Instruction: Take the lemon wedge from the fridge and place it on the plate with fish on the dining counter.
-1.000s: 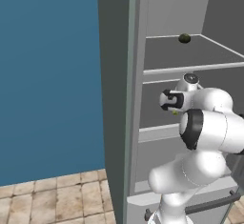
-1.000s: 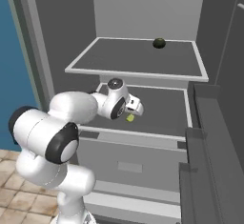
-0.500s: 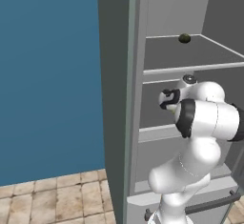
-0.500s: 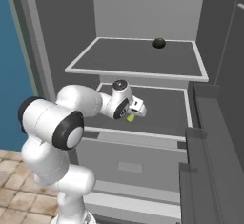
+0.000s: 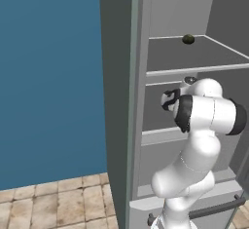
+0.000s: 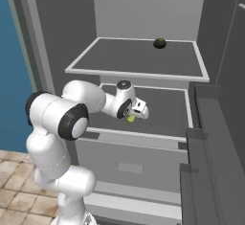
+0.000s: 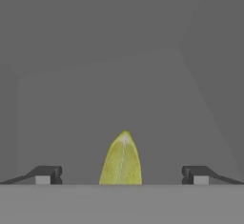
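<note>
Reaching into the open fridge (image 6: 57, 51) at the level of the lower shelf (image 6: 162, 106), below the upper shelf (image 6: 139, 59) where a dark olive ball (image 6: 160, 43) sits near the back. From the right base view, gripper (image 6: 135, 114) angled down toward the shelf, with the lemon wedge (image 6: 130, 118) showing as a small yellow-green speck just beneath it. From the hand view, jaws spread as wide as can be — dark fingertips (image 7: 46, 174) far apart at either side, nothing pinched between them. Wedge (image 7: 122, 160) standing pointed-end up in the middle of that gap, clear of both tips, resting on the dark grey shelf floor. From the left base view, gripper (image 5: 168, 100) just inside the fridge's pale front edge — wedge hidden there behind the arm's elbow.
</note>
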### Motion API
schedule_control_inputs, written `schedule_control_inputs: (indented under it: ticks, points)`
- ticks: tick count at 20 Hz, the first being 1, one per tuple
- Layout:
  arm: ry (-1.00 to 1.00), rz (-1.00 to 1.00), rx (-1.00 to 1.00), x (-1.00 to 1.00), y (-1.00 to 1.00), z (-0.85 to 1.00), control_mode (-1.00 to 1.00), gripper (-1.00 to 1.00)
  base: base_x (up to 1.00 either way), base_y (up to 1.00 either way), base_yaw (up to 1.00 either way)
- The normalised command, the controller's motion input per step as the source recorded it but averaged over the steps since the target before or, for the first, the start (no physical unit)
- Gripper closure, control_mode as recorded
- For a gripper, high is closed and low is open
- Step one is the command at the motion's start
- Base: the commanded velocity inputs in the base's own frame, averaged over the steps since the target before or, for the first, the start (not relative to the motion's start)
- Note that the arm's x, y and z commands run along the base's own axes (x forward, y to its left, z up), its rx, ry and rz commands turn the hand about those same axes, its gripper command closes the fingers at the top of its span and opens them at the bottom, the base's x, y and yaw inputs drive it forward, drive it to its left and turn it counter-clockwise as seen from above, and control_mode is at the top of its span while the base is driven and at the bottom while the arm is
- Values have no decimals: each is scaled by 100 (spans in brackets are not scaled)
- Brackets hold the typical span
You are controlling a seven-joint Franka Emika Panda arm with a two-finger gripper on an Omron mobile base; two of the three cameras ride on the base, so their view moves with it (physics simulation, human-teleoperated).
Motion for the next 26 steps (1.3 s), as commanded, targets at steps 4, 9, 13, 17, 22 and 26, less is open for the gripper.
schedule_control_inputs:
  ticks: [4, 9, 13, 17, 22, 26]
  points:
    - [7, 0, 0, 4, 0, -19, -100, -100, 0, 0, 0]
    - [7, 0, 0, 11, 0, -21, -100, -100, 0, 0, 0]
    - [9, 0, 0, 8, 1, -26, -100, -100, 0, 0, 0]
    - [8, 0, 0, 2, 2, -26, -100, 100, 0, 0, 0]
    - [3, 0, 0, 2, 1, -11, -100, 100, 0, 0, 0]
    - [0, 0, 0, 0, 0, 0, -100, 100, 0, 0, 0]
